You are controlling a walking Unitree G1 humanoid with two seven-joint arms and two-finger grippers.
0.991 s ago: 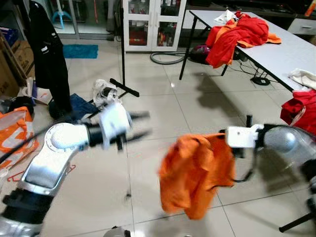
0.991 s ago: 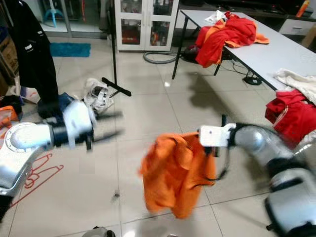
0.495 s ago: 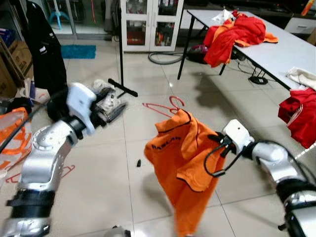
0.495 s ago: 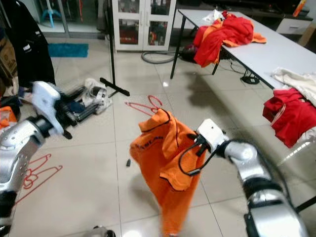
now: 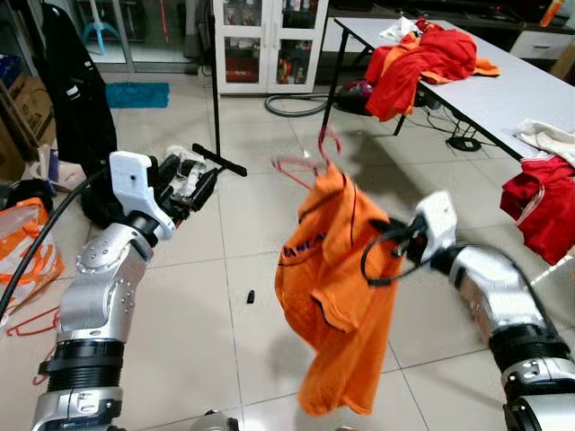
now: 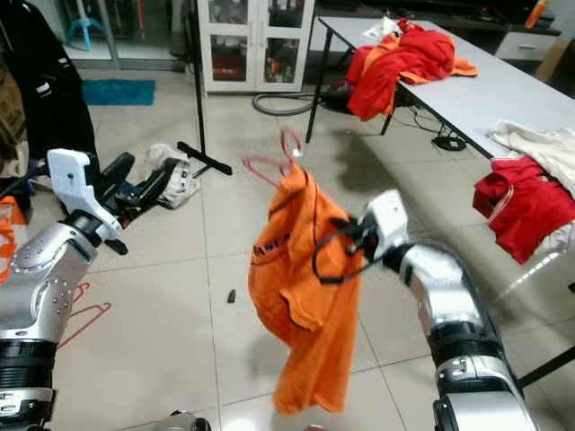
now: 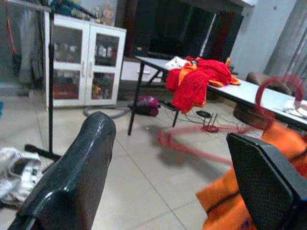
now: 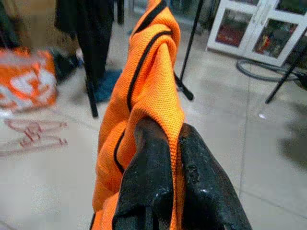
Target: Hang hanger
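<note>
Mid-frame, our right gripper (image 8: 165, 191) pinches orange mesh shirt (image 5: 337, 278) on red wire hanger (image 5: 310, 162); left gripper (image 7: 168, 177) fingers spread. Risk: cloth-only grip, hanger slipping out.

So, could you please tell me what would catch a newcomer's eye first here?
The orange shirt on a red hanger, held up mid-room by the right gripper, which is shut on its cloth. To its left the left gripper is raised and open; behind, red clothes lie heaped on the white table.

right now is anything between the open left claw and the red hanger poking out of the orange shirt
Nothing visible is. The left claw is open and looks across bare floor at the red hanger atop the orange shirt, which the right claw pinches.
</note>
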